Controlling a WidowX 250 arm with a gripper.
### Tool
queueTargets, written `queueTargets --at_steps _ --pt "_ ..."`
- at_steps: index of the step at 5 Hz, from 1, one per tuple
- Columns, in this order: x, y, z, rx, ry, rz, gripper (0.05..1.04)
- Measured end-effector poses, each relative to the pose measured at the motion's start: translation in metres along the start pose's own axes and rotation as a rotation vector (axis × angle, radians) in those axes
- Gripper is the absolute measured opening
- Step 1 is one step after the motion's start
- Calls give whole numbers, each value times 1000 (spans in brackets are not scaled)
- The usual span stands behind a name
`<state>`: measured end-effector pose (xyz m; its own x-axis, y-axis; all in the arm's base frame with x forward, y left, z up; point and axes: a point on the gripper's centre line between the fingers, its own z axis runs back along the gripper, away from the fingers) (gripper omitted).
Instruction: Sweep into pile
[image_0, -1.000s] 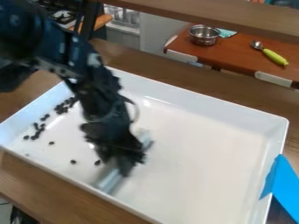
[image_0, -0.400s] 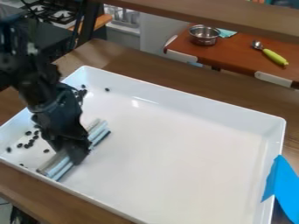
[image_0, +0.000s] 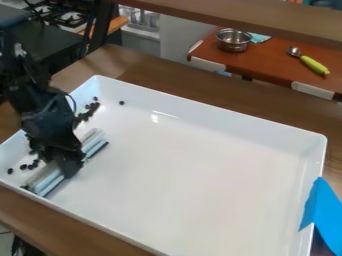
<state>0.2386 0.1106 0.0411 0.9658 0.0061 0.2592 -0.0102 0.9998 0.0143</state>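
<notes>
Holding the sweeper (image_0: 47, 184) mid-length, your gripper (image_0: 69, 169) is closed on it at the left end of the white tray (image_0: 207, 175). You've got dark pieces (image_0: 23, 167) along the left wall, some clustered toward the far corner, one lying apart.

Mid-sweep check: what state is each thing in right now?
Gripper: closed on the bar
Bar: held, low in the tray
Dark pieces: loose clusters and strays, not one pile
Tray: upright
Metal pot: uncovered, upright
Spoon: lying down
</notes>
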Motion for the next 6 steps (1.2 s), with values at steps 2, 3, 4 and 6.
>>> queueTargets --at_steps 2,3,4,6 --pt "0 10 1 25 22 -9 393" --pt "7 -11 22 -8 0 16 393" --pt "17 -51 48 -54 -20 37 393" --pt "47 -143 65 -113 -16 68 393"
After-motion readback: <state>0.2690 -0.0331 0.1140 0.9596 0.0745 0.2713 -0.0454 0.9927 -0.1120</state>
